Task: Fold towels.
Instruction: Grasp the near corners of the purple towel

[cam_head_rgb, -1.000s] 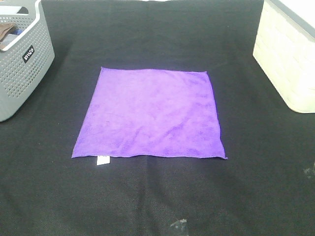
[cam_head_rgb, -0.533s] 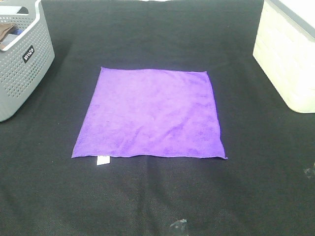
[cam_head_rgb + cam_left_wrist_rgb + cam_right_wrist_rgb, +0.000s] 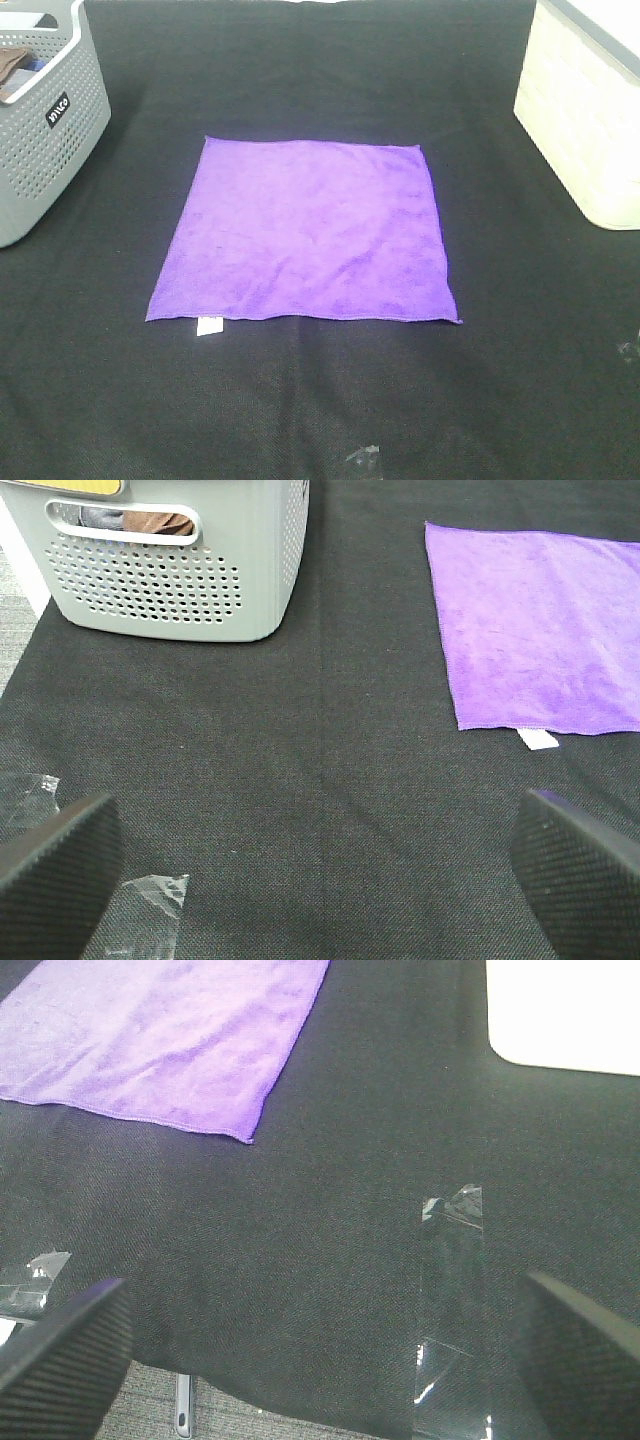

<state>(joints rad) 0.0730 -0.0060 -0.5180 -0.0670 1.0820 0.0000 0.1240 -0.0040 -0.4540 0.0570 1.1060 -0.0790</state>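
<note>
A purple towel lies spread flat on the black cloth, with a small white label at its near left corner. It also shows in the left wrist view and in the right wrist view. Neither gripper shows in the exterior high view. My left gripper is open and empty above bare cloth, near the towel's label corner. My right gripper is open and empty above the table's front edge, off the towel's near right corner.
A grey perforated basket holding cloths stands at the back left, also in the left wrist view. A cream bin stands at the back right. Clear tape strips lie on the black cloth near the front edge.
</note>
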